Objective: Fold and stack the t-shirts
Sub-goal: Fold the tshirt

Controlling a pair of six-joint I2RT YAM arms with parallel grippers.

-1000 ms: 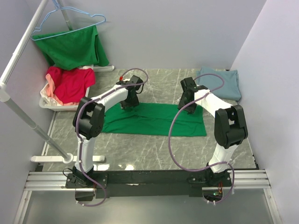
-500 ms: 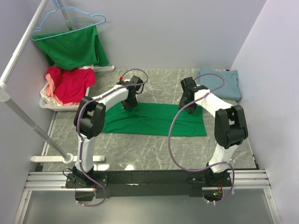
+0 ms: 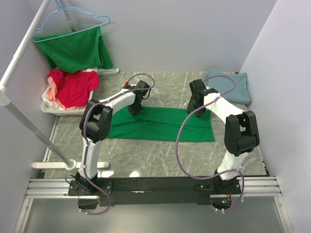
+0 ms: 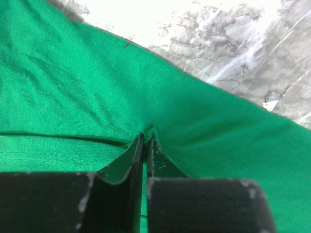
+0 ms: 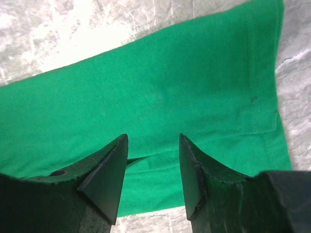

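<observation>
Green fabric is nipped by the left claw (image 4: 144, 143), tips pressed together, at the middle crease of the t-shirt (image 3: 160, 125) folded lengthwise on the counter (image 3: 160, 155). The right claw (image 5: 153, 165) hangs spread over its right end. Perhaps only one layer is caught, and lifting would then unfold it.

No legible text, no labels, brands, numbers or signs, green t-shirt (image 3: 160, 126) unmarked
</observation>
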